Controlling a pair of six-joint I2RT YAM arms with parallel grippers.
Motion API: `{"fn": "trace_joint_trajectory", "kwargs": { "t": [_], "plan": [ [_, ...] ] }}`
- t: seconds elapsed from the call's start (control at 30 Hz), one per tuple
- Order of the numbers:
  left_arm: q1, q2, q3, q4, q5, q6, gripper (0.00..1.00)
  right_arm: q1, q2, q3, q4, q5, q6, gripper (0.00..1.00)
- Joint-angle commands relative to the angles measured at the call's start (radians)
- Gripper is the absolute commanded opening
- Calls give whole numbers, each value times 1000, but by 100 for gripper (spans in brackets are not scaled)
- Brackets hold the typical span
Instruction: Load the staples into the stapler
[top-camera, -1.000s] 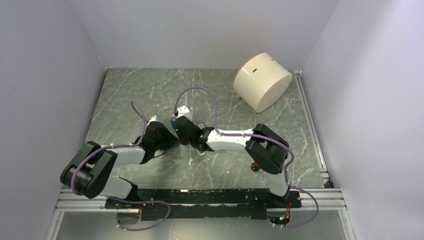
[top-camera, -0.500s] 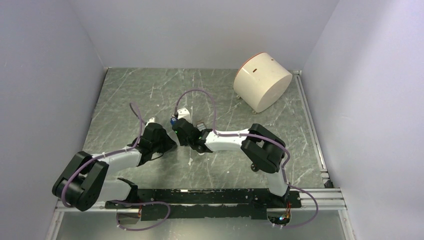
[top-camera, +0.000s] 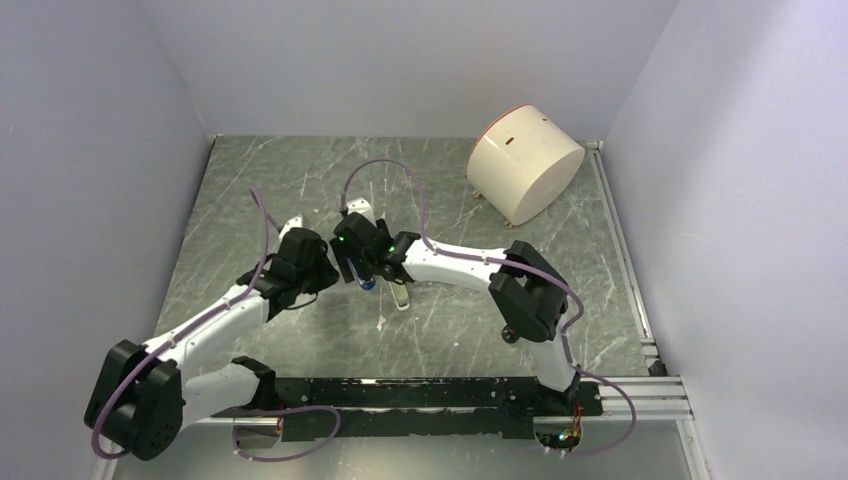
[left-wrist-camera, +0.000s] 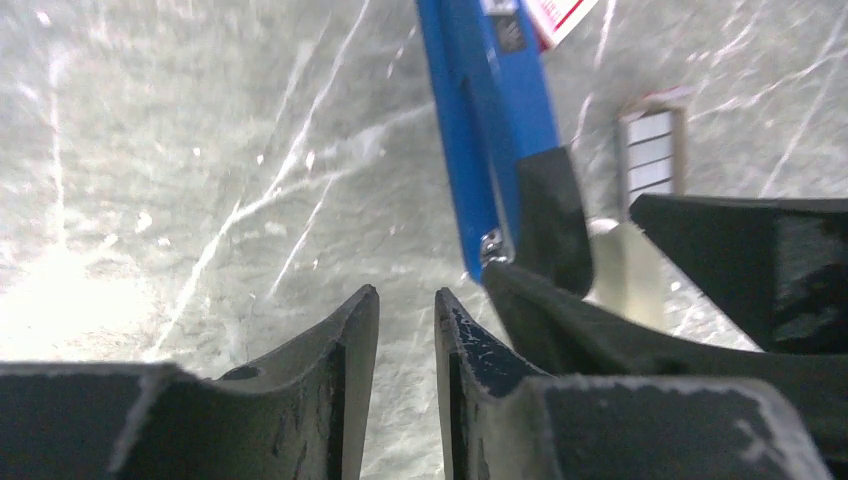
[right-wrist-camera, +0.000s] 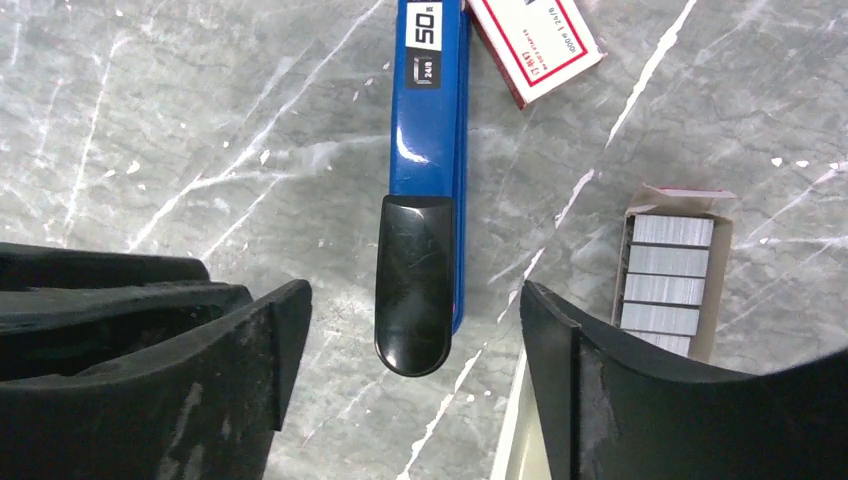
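Observation:
The blue stapler (right-wrist-camera: 428, 140) lies flat on the marble table, and its black end (right-wrist-camera: 412, 290) shows between the wide-open fingers of my right gripper (right-wrist-camera: 415, 345) without touching either. The staples show as a red-and-white box lid (right-wrist-camera: 535, 40) beside the stapler's far end and an open tray of grey staple blocks (right-wrist-camera: 665, 275) to its right. My left gripper (left-wrist-camera: 407, 300) hovers just left of the stapler (left-wrist-camera: 490, 130), its jaws a narrow gap apart with nothing between them. In the top view both grippers (top-camera: 322, 274) (top-camera: 358, 270) crowd over the stapler (top-camera: 368, 284).
A beige oblong bar (top-camera: 401, 297) lies just right of the stapler. A large cream cylinder (top-camera: 525, 160) lies on its side at the back right. Pale walls close in the table on three sides.
My right gripper has opened wide and let go of the stapler, which now rests on the table. The left jaws parted slightly. The left wrist shifted left and farther back.

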Motion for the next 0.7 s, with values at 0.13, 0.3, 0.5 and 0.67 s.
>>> {"fn": "trace_joint_trajectory", "kwargs": {
  "t": [0.13, 0.3, 0.5, 0.67],
  "plan": [
    [4, -116, 193, -242, -134, 78, 50, -29, -235, -64, -57, -32, -34, 83],
    [4, -231, 314, -348, -131, 144, 77, -42, -515, -217, -76, 109, -61, 83],
    [4, -351, 522, -514, -124, 290, 97, -42, -822, -281, -253, 331, -84, 100],
    [4, -404, 736, -671, -173, 406, 97, -42, -989, -171, -455, 523, -39, 100]
  ]
}}
